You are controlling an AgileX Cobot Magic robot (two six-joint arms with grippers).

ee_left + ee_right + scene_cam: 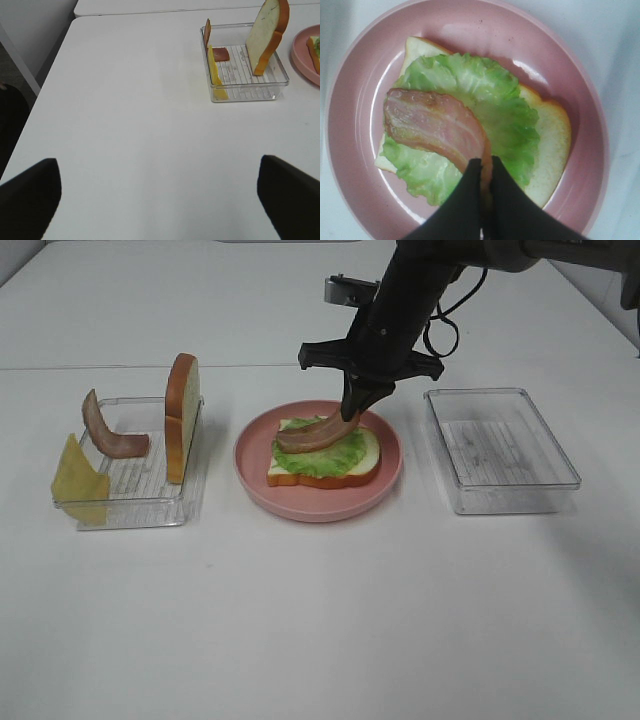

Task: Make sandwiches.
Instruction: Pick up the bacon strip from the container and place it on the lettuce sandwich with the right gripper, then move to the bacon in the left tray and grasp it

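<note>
Bread [550, 125] and lettuce [485, 90] lie on the plate [248, 458], with the right gripper [482, 172], jaws clamped on bacon [430, 120], setting it atop (left gripper [160, 200] gapes wide, empty); cheese [216, 75] and second bread [265, 35] wait in the tray [250, 95].

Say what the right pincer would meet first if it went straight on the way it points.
Probably the lettuce leaf on the bread slice, under the right pincer; the bacon strip it grips lies on that leaf. Depth unclear.
</note>
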